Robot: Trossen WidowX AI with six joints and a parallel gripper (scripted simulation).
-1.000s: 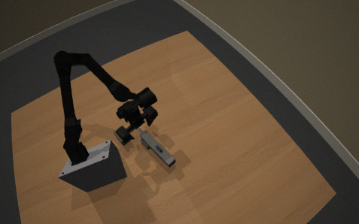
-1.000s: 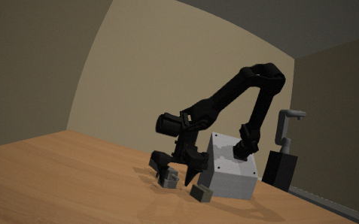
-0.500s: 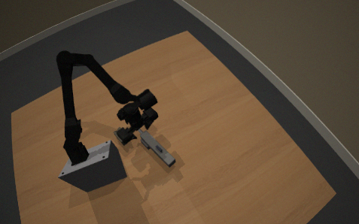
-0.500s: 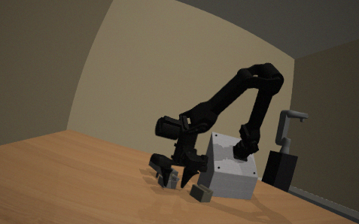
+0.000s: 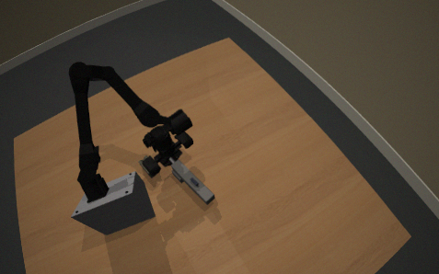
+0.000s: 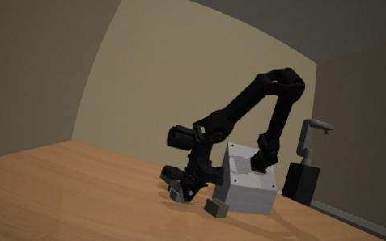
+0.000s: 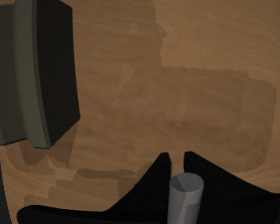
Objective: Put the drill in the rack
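The long grey holder (image 5: 203,192) (image 6: 176,196) lies on the table, its near end under the gripper. Its small dark key (image 5: 194,182) shows on top; whether it is pressed down cannot be told. The grey drill (image 5: 173,161) (image 7: 186,200) is a round rod; its end face shows in the wrist view. My gripper (image 7: 175,159) (image 6: 188,197) points down at the holder's end, fingers closed around the drill. Whether the drill is still seated is hidden. The rack (image 6: 215,208) (image 7: 26,75), a small grey-green grooved block, stands beside the gripper, between holder and arm base.
The arm's light grey box base (image 5: 114,212) (image 6: 249,200) stands close behind the rack. A grey arm-like object on a dark pedestal (image 6: 300,183) is beyond the base in the exterior view. The wooden table (image 5: 298,184) extends past the holder's far end.
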